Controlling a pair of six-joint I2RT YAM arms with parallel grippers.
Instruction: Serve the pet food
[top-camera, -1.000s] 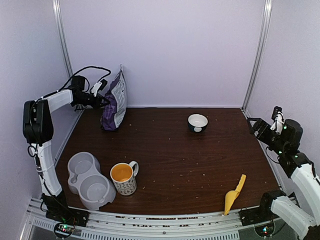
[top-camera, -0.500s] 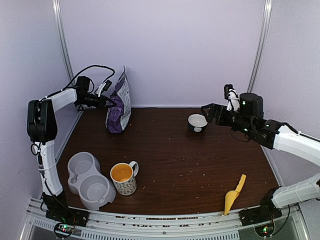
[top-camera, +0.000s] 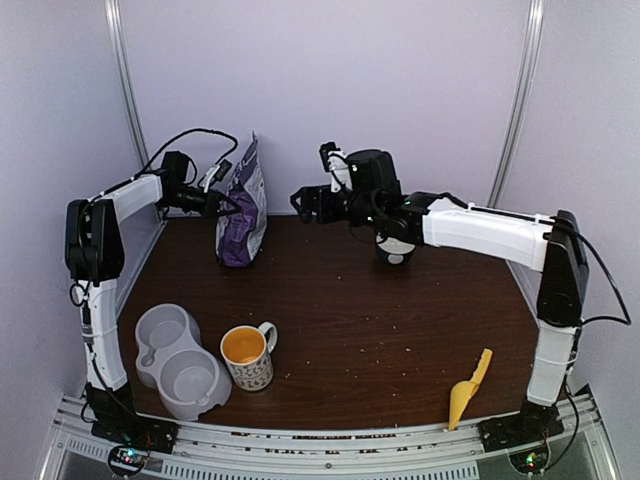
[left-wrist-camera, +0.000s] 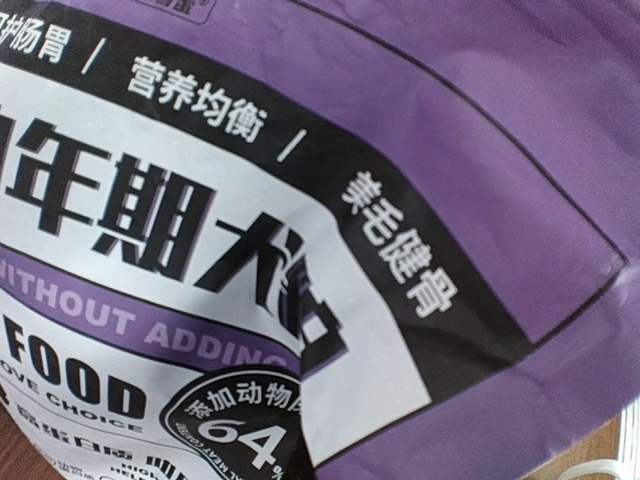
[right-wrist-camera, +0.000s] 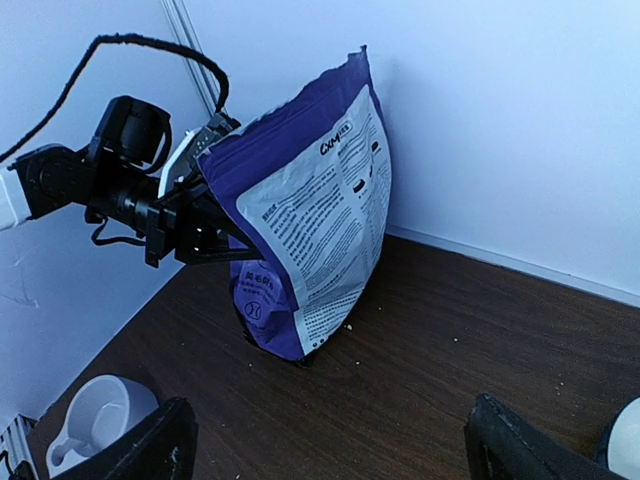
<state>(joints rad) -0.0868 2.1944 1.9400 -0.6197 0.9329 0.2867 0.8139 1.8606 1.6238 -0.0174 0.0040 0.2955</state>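
The pet food bag (top-camera: 243, 212) stands upright at the far left of the worktop (top-camera: 400, 330), close to the back wall. The left gripper (top-camera: 220, 204) meets the bag's left edge, above the worktop. The right gripper (top-camera: 300, 201) hangs to the bag's right, apart from it and facing it. Further right of that gripper, partly under its arm, sits a bowl (top-camera: 396, 252). Well nearer than the left gripper, at the front left, lies a double dish (top-camera: 178, 362), with a mug (top-camera: 247, 357) just beside it on its right. A scoop (top-camera: 468, 390) lies at the front right edge, well apart from both grippers.
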